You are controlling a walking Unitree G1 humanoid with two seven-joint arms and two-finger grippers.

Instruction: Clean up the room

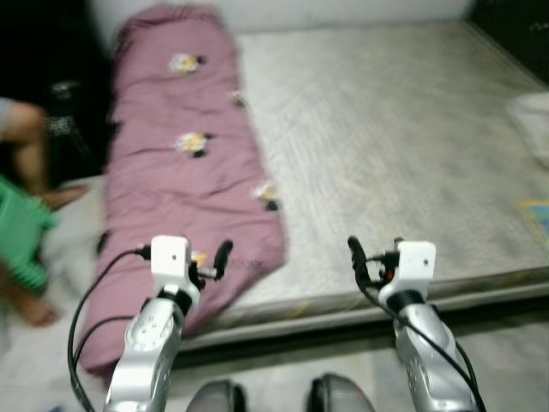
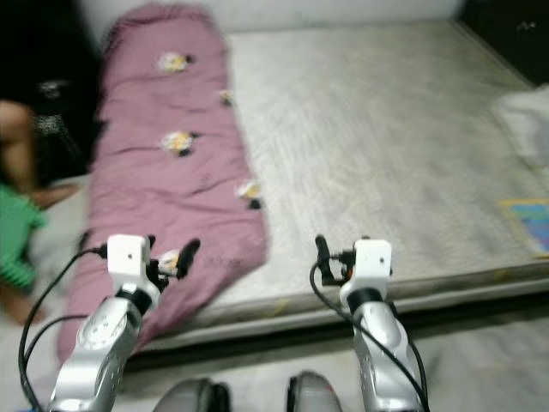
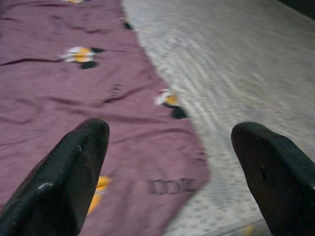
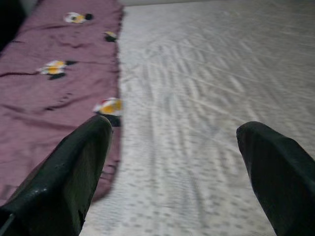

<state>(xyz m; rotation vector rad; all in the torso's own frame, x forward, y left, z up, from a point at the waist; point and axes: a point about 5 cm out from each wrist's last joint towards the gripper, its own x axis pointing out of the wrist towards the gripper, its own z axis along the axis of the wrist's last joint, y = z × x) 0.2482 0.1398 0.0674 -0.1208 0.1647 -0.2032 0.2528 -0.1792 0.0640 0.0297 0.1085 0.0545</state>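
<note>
Judging by how things lie, barely begun. At nine o'clock, a person's legs (image 1: 26,154) and something green (image 1: 19,232) on the floor beside the bed. Toward eleven, a mauve blanket (image 1: 184,172) with small yellow-and-black prints, stretched in a long strip down the left side of the pale grey mattress (image 1: 386,146), near end drooping over the edge; not folded, not yet touched. Left gripper (image 1: 210,257) raised just short of that drooping end, fingers (image 3: 64,182) spread wide, holding nothing. Right gripper (image 1: 364,257) level with it over the mattress's near edge, fingers (image 4: 69,172) likewise spread and empty. At two and three o'clock, something white (image 1: 532,120) and a colourful flat item (image 1: 536,215). Dark marks near the blanket's hem (image 3: 170,186), possibly lettering, too blurred to read; no brand legible.
</note>
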